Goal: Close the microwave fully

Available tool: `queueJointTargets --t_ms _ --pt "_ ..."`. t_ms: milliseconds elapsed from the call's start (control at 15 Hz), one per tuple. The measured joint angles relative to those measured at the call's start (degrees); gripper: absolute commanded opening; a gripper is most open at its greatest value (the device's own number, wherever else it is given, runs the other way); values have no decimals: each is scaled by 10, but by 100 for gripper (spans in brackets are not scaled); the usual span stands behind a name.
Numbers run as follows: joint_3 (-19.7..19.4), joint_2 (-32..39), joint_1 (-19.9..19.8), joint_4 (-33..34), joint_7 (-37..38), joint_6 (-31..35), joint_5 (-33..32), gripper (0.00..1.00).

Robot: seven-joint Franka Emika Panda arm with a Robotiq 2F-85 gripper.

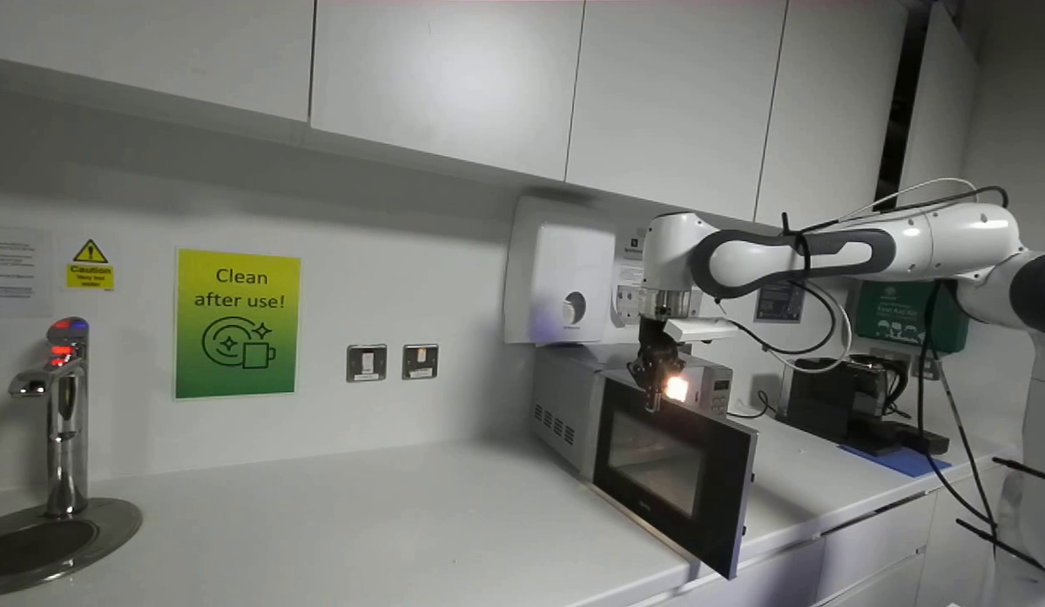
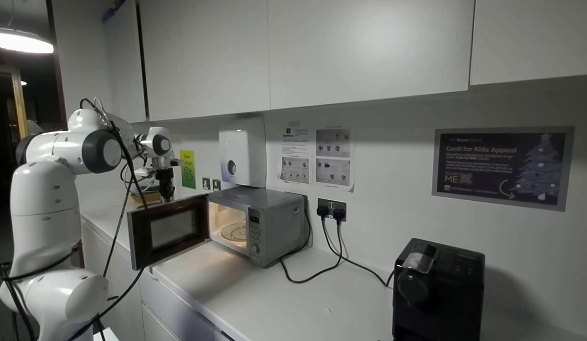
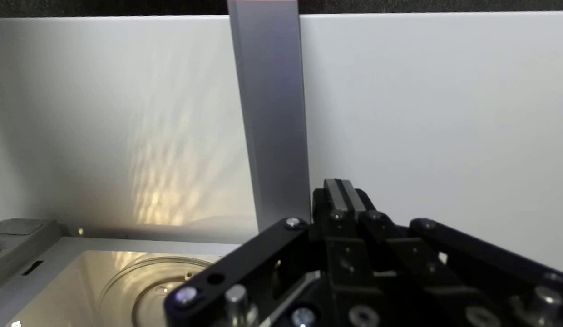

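Observation:
The silver-grey microwave (image 1: 565, 405) stands on the counter; it also shows in an exterior view (image 2: 274, 208) with its lit cavity and glass turntable visible. Its black-framed door (image 1: 725, 480) is wide open and sticks out past the counter's front edge, as it also does in an exterior view (image 2: 142, 237). In the wrist view the door's top edge (image 3: 274, 113) runs as a grey strip. My gripper (image 3: 344, 193) is shut with nothing between its fingers. It points down just beside the door's outer face, near the top edge (image 1: 654, 403). I cannot tell whether it touches the door.
A white dispenser (image 1: 565, 270) hangs on the wall above the microwave. A black coffee machine (image 2: 435, 289) stands on the same counter (image 2: 284, 303), with black power cables (image 2: 317, 274) between. A chrome tap (image 1: 67, 430) is at the far end.

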Motion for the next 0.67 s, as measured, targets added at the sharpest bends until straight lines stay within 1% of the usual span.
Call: queueJointTargets --t_ms 667 --pt "0 -28 -11 -30 0 0 6 0"
